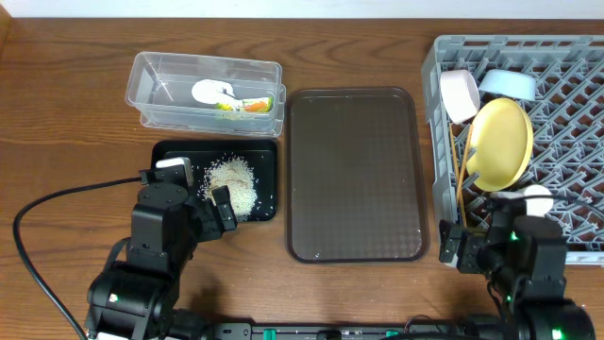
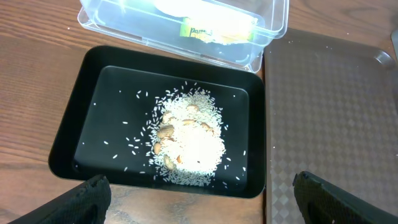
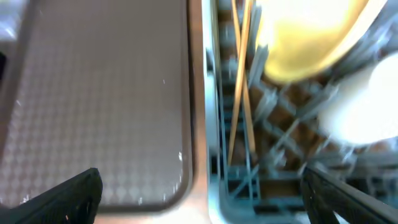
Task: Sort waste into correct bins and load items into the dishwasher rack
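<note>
The only print in view is on the green-and-yellow wrapper (image 2: 208, 30) lying in the clear plastic tub (image 2: 273, 25) at the far left of the worktop. The left wrist view shows a short run of dark letters there, seemingly starting "Pa". Blurred through the tub wall, the rest cannot be read. Nothing else carries legible text.

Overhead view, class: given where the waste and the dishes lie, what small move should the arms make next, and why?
Probably just draw the left gripper and right gripper, both open, back to rest. The rice lies in the black tray, wrapper and scrap in the clear tub; plate, blue bowl, pinkish bowl, cup and chopsticks sit in the rack. Nothing seems left to sort.
</note>
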Available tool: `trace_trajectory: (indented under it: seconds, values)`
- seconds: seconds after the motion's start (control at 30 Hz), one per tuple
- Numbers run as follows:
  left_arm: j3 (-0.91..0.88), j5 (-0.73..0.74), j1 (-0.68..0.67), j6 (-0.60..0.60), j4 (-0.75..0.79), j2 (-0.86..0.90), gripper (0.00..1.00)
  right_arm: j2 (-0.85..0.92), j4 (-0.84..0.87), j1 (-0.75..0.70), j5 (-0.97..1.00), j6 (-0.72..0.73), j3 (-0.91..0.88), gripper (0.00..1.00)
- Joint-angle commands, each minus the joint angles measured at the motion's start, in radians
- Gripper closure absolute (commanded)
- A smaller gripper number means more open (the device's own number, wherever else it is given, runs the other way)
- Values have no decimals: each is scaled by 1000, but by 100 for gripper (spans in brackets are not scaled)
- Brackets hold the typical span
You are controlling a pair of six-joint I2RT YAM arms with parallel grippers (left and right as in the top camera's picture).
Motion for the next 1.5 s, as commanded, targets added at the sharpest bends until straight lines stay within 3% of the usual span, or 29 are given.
trace_trajectory:
  seconds: [0.0,0.33,0.6,0.8,1.47]
  values:
    - [-7,-14,-4,-12,3,0,4,-104,55,11,2,-73,-23,1]
    - [-7,-14,-4,-12,3,0,4,-504,414,8,0,-109,-324,1]
    - [-7,-14,-4,-12,3,0,4,-500,1000,12,5,-177,-663,1]
    - [-7,-14,-4,-12,2,0,4,-497,859,11,-3,-176,-655,1]
    - [-7,-14,-4,-12,3,0,4,-492,861,11,-1,-176,-655,1]
